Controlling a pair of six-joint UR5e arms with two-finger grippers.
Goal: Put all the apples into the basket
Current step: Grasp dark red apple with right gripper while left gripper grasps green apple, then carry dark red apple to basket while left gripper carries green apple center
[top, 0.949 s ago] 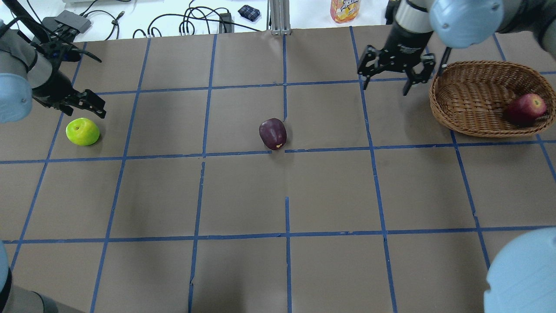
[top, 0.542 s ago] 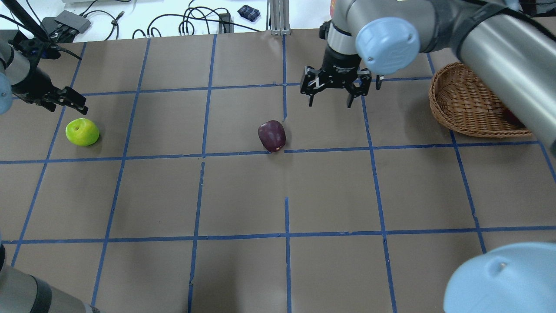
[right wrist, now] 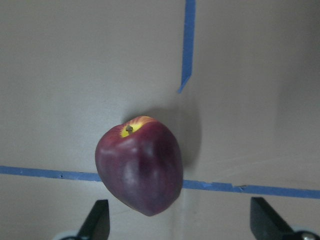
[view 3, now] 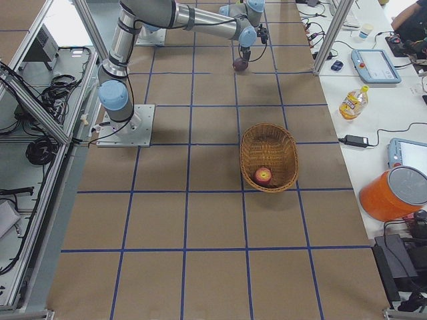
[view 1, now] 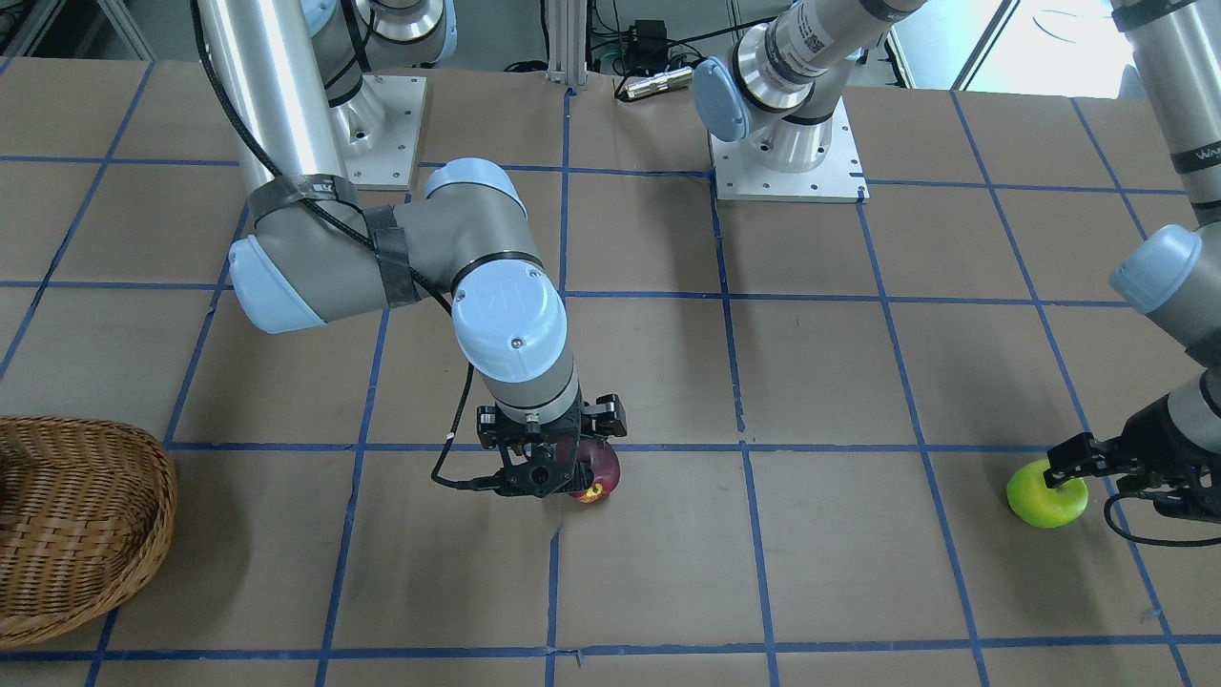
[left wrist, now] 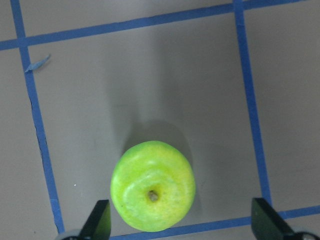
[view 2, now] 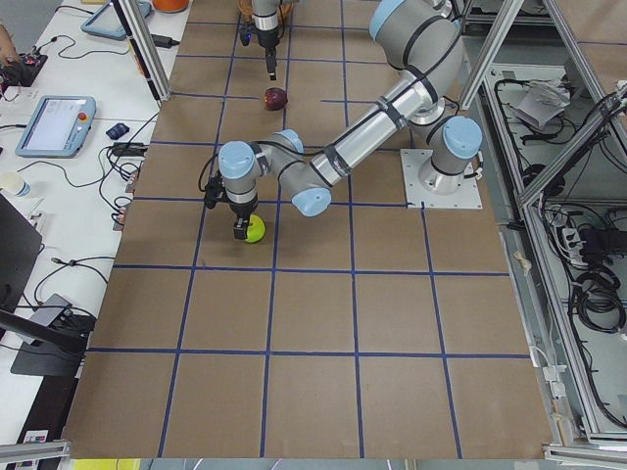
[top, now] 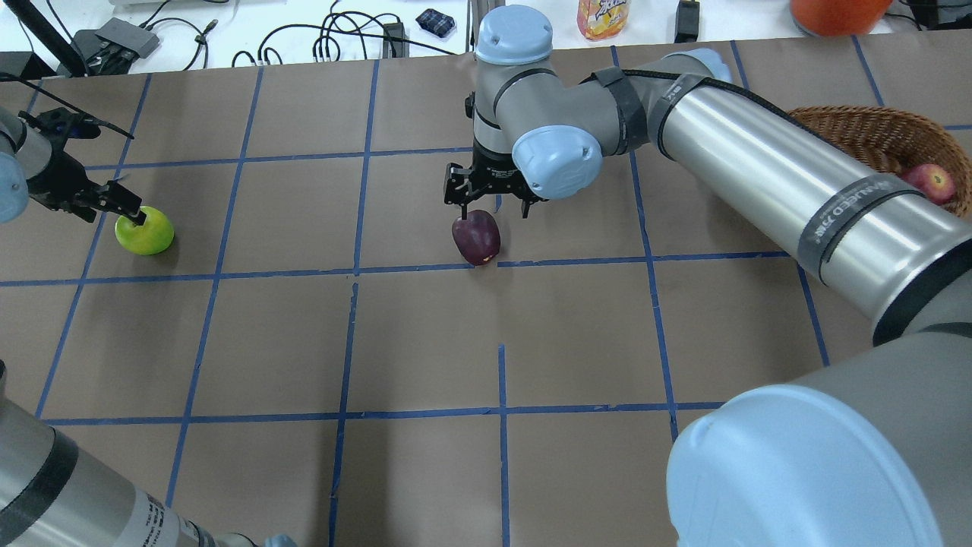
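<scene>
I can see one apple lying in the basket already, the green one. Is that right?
Not quite. The apple in the basket is the red apple, not the green one; the exterior right view shows it clearly. The green apple lies out on the table.

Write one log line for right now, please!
left gripper: open over green apple | right gripper: open over maroon apple | red apple: in basket

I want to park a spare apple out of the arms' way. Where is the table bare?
Bare: the squares nearer the robot than the green apple and maroon apple, and the stretch between them. Crowded: each apple, under the left end effector and right end effector, and by the wicker basket.
</scene>
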